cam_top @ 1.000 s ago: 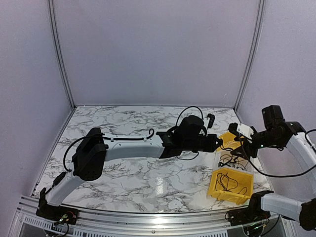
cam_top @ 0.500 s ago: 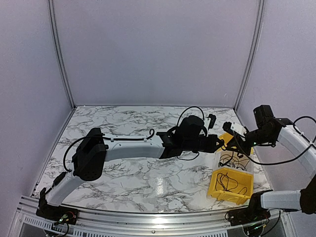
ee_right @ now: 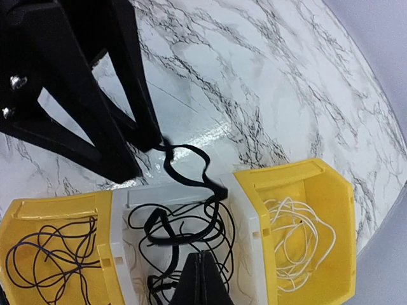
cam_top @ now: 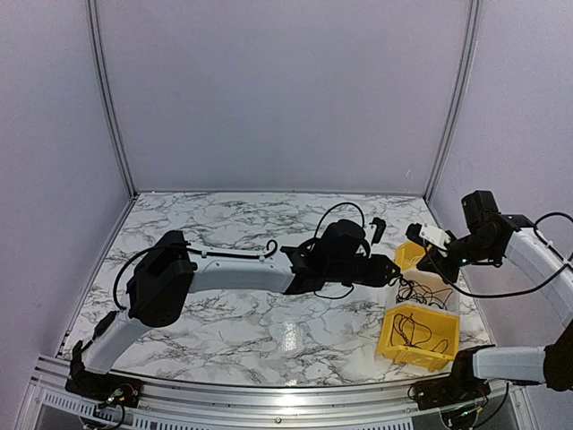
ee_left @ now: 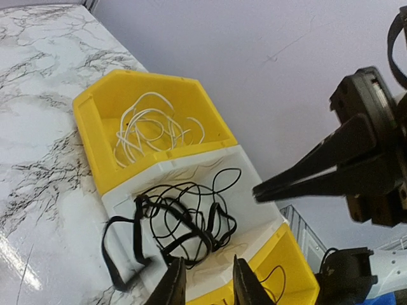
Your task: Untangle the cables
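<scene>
Left wrist view, cables (ee_left: 184, 222): black tangle in white bin (ee_left: 197, 162), centre of frame, one loop spilling over its wall onto table (ee_left: 38, 127).
Left gripper (ee_left: 210, 284): fingers spread, just below tangle.
Right gripper (ee_left: 257, 189): fingers pressed together, right of tangle, apart from it.
White cable (ee_left: 152, 127): coiled in yellow bin (ee_left: 86, 136), upper left.

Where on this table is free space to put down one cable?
Bare marble lies beyond the left arm to the back wall, and between it and the near rail. Crowded: the right edge, three bins with the left gripper and right gripper at the white bin.
</scene>
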Robot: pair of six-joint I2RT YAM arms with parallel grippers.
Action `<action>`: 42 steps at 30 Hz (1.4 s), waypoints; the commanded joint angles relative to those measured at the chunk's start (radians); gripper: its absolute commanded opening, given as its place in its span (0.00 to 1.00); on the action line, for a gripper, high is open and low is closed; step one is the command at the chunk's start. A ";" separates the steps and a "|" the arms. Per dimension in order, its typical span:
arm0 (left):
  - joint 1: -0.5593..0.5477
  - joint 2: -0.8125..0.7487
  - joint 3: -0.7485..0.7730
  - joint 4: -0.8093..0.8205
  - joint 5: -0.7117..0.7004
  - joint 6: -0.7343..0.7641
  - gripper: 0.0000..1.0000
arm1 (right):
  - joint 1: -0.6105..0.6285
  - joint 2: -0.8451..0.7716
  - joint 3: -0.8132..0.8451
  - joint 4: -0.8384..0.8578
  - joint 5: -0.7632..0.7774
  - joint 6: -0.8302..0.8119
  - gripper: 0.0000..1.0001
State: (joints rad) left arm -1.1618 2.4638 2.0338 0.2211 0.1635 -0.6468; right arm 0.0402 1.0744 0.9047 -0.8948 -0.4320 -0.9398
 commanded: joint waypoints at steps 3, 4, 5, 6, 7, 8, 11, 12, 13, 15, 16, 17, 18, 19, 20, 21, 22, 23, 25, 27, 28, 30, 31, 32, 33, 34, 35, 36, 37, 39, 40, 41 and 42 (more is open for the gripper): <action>-0.006 -0.090 -0.074 0.049 -0.019 0.024 0.27 | -0.015 -0.055 0.004 -0.050 0.162 -0.056 0.00; -0.006 -0.084 -0.074 0.051 -0.017 0.024 0.25 | -0.016 -0.062 -0.004 -0.051 0.167 -0.058 0.00; -0.004 -0.078 -0.071 0.053 -0.014 0.020 0.24 | -0.016 -0.070 -0.014 -0.053 0.166 -0.062 0.00; -0.004 -0.074 -0.072 0.055 -0.012 0.015 0.23 | -0.016 -0.076 -0.028 -0.052 0.163 -0.069 0.00; -0.004 -0.076 -0.078 0.056 -0.016 0.009 0.23 | -0.016 -0.082 -0.038 -0.041 0.165 -0.069 0.05; -0.004 -0.083 -0.094 0.056 -0.028 0.004 0.23 | -0.016 -0.084 -0.048 -0.026 0.164 -0.064 0.14; -0.003 -0.152 -0.213 0.057 -0.129 -0.007 0.27 | -0.006 -0.054 -0.050 0.006 0.126 -0.028 0.32; -0.003 -0.182 -0.260 0.059 -0.166 -0.001 0.30 | 0.006 -0.032 -0.046 0.016 0.110 -0.007 0.36; -0.001 -0.213 -0.314 0.060 -0.208 0.004 0.32 | 0.020 -0.010 -0.039 0.027 0.097 0.015 0.38; 0.003 -0.278 -0.435 0.061 -0.264 0.006 0.35 | 0.063 0.052 -0.025 0.045 0.079 0.052 0.41; 0.006 -0.313 -0.488 0.063 -0.285 0.007 0.36 | 0.089 0.075 -0.020 0.061 0.078 0.071 0.42; 0.007 -0.345 -0.536 0.063 -0.304 0.008 0.36 | 0.114 0.098 -0.017 0.081 0.082 0.090 0.42; 0.008 -0.377 -0.581 0.063 -0.333 0.009 0.37 | 0.133 0.123 -0.011 0.106 0.091 0.107 0.43; 0.008 -0.409 -0.627 0.063 -0.354 0.009 0.37 | 0.150 0.150 -0.004 0.128 0.095 0.123 0.43; 0.008 -0.437 -0.666 0.064 -0.372 0.008 0.38 | 0.161 0.180 0.008 0.145 0.100 0.135 0.44; 0.008 -0.475 -0.706 0.064 -0.385 0.005 0.38 | 0.169 0.213 0.022 0.158 0.103 0.146 0.44; 0.008 -0.501 -0.741 0.064 -0.394 0.002 0.38 | 0.176 0.249 0.036 0.170 0.106 0.155 0.45; 0.008 -0.524 -0.774 0.064 -0.399 0.000 0.39 | 0.183 0.283 0.051 0.182 0.107 0.163 0.45; 0.008 -0.564 -0.834 0.064 -0.401 -0.014 0.39 | 0.195 0.349 0.078 0.194 0.107 0.174 0.46; 0.007 -0.598 -0.887 0.066 -0.400 -0.023 0.39 | 0.209 0.408 0.104 0.200 0.098 0.181 0.47; 0.007 -0.611 -0.908 0.066 -0.401 -0.027 0.39 | 0.218 0.434 0.121 0.199 0.092 0.182 0.47; 0.005 -0.636 -0.946 0.067 -0.402 -0.031 0.39 | 0.235 0.479 0.143 0.200 0.077 0.186 0.47; 0.005 -0.645 -0.963 0.069 -0.403 -0.033 0.39 | 0.244 0.497 0.154 0.202 0.072 0.189 0.47; 0.005 -0.654 -0.981 0.069 -0.406 -0.034 0.39 | 0.256 0.523 0.163 0.205 0.071 0.192 0.46; 0.005 -0.660 -0.992 0.070 -0.410 -0.037 0.39 | 0.262 0.541 0.171 0.210 0.072 0.196 0.45; 0.005 -0.666 -1.002 0.070 -0.409 -0.037 0.39 | 0.269 0.557 0.179 0.215 0.073 0.201 0.45; 0.004 -0.670 -1.009 0.072 -0.409 -0.039 0.39 | 0.274 0.575 0.186 0.219 0.073 0.205 0.44; 0.004 -0.674 -1.014 0.072 -0.406 -0.041 0.38 | 0.277 0.593 0.194 0.226 0.076 0.211 0.44; 0.002 -0.677 -1.018 0.072 -0.405 -0.041 0.38 | 0.280 0.611 0.201 0.232 0.083 0.216 0.43; 0.001 -0.681 -1.023 0.073 -0.404 -0.041 0.37 | 0.280 0.646 0.215 0.244 0.097 0.224 0.42; -0.001 -0.681 -1.024 0.073 -0.402 -0.041 0.37 | 0.280 0.663 0.219 0.248 0.103 0.225 0.41; -0.001 -0.681 -1.024 0.073 -0.402 -0.039 0.36 | 0.280 0.678 0.223 0.251 0.108 0.224 0.40; -0.001 -0.681 -1.024 0.073 -0.400 -0.039 0.36 | 0.280 0.690 0.227 0.254 0.111 0.223 0.38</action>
State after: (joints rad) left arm -1.1587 1.8263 1.0161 0.2794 -0.2276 -0.6827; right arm 0.3130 1.7199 1.0882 -0.6762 -0.3393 -0.7403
